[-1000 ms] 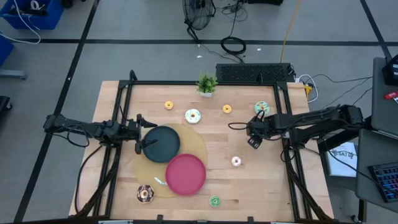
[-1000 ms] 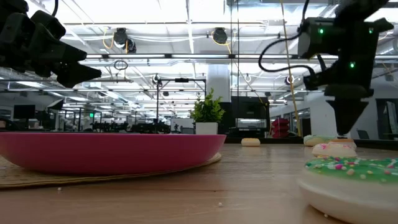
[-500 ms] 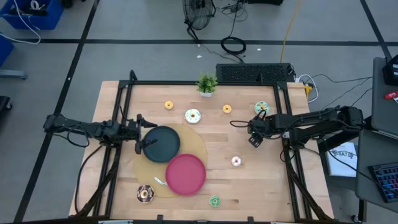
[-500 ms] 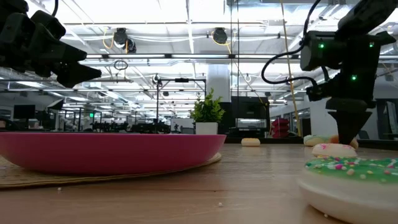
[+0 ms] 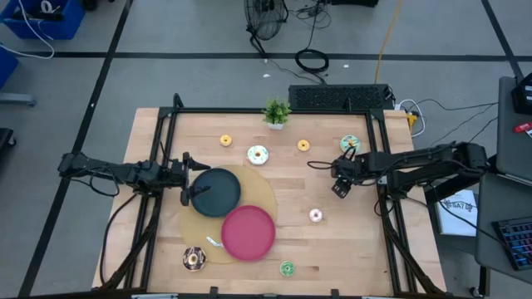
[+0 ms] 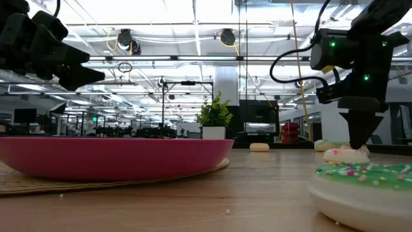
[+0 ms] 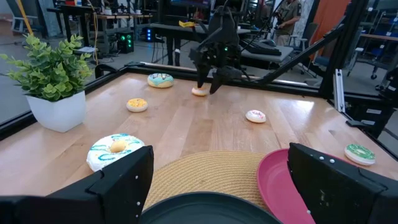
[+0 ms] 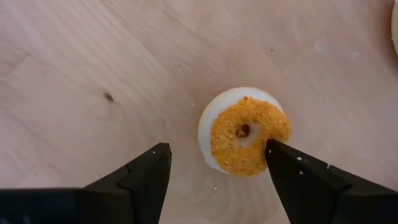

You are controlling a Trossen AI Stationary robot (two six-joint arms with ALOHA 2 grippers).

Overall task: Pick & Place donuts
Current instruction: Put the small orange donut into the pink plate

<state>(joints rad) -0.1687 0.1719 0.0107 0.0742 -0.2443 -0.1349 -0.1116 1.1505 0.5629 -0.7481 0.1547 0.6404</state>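
While the right gripper hangs with fingers spread just above an orange-crumbed donut on the bare wood, other donuts lie scattered: a mint one close behind, a pink-white one nearer the front. Far across the table, the left gripper waits spread over the dark plate, beside the pink plate.

right gripper lowered slightly, now above orange donut.

2 plates sit on a mat at the tabletop's left-centre. A plant stands at the back edge. Donuts lie scattered around, 1 under the right claw.
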